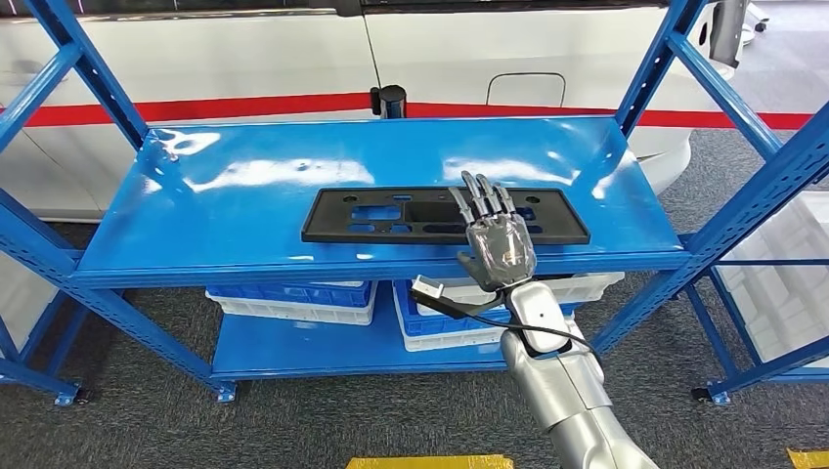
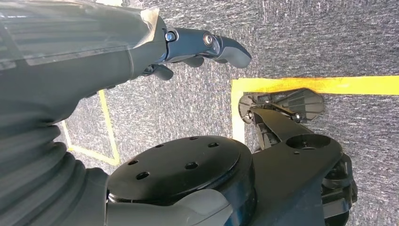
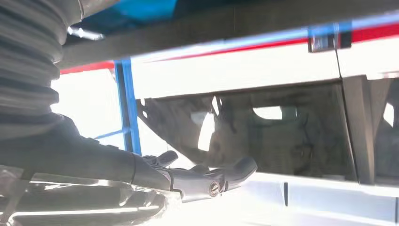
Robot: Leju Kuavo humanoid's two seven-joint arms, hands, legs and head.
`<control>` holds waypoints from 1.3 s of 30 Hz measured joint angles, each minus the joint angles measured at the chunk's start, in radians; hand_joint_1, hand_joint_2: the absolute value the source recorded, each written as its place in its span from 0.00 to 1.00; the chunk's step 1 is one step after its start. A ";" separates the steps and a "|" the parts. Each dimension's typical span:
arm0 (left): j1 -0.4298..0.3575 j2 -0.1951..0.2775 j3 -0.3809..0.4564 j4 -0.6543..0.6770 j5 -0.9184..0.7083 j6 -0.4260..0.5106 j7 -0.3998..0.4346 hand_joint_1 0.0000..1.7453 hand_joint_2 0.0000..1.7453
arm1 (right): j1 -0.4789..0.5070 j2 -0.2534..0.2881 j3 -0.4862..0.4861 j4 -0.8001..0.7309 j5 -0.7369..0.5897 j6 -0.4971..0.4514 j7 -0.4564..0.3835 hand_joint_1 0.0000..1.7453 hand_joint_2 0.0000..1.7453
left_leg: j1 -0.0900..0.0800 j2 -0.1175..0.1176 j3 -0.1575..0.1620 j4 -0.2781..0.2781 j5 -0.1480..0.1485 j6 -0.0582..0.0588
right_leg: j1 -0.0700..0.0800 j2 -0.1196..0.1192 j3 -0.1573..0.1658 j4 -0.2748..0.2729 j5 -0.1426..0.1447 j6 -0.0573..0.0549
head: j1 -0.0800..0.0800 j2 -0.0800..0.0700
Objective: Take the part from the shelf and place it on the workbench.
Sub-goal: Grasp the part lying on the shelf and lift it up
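Observation:
The part is a long, flat black plate with several cutouts. It lies near the front edge of the blue shelf's upper deck. My right hand reaches over the front edge with its fingers stretched straight out above the right half of the part, holding nothing. In the right wrist view the thumb and fingers of that hand are spread apart with nothing between them. My left hand hangs low over the grey carpet, fingers loosely apart and empty.
Blue and white bins stand on the lower deck. Blue uprights frame the shelf on both sides, with white crates to the right. A white vehicle with a red stripe stands behind. Yellow tape marks the floor.

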State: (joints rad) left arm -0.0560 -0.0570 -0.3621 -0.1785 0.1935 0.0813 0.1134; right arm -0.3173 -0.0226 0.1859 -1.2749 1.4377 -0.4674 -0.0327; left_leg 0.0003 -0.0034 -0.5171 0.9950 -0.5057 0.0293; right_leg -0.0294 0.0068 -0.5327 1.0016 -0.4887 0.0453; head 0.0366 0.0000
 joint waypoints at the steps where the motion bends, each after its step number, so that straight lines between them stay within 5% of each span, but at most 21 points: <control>1: 0.000 0.000 0.000 0.000 0.000 0.000 0.000 0.00 1.00 | 0.011 -0.001 0.001 -0.026 -0.003 -0.001 -0.002 0.00 1.00 | 0.000 0.000 0.000 0.000 0.000 0.000 | 0.000 0.000 0.000 0.000 0.000 0.000 | 0.000 0.000; 17: -0.001 0.001 -0.002 0.000 -0.004 0.000 0.005 0.00 1.00 | 0.120 -0.025 0.034 -0.288 -0.038 0.069 -0.024 0.00 1.00 | 0.000 0.000 -0.001 0.000 0.000 0.000 | 0.000 0.000 -0.001 0.000 0.000 0.000 | 0.000 0.000; 39: -0.002 0.001 -0.003 0.000 0.001 0.000 0.000 0.00 1.00 | -0.016 -0.030 0.061 -0.060 -0.068 0.105 0.005 0.00 1.00 | 0.000 0.000 -0.002 0.000 0.000 0.000 | 0.000 0.000 -0.002 0.000 0.000 0.000 | 0.000 0.000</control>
State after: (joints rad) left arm -0.0583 -0.0558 -0.3647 -0.1785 0.1942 0.0816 0.1131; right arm -0.3337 -0.0530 0.2472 -1.3347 1.3700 -0.3624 -0.0276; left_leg 0.0003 -0.0036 -0.5196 0.9950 -0.5059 0.0293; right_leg -0.0293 0.0065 -0.5344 1.0018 -0.4888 0.0453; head 0.0366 0.0000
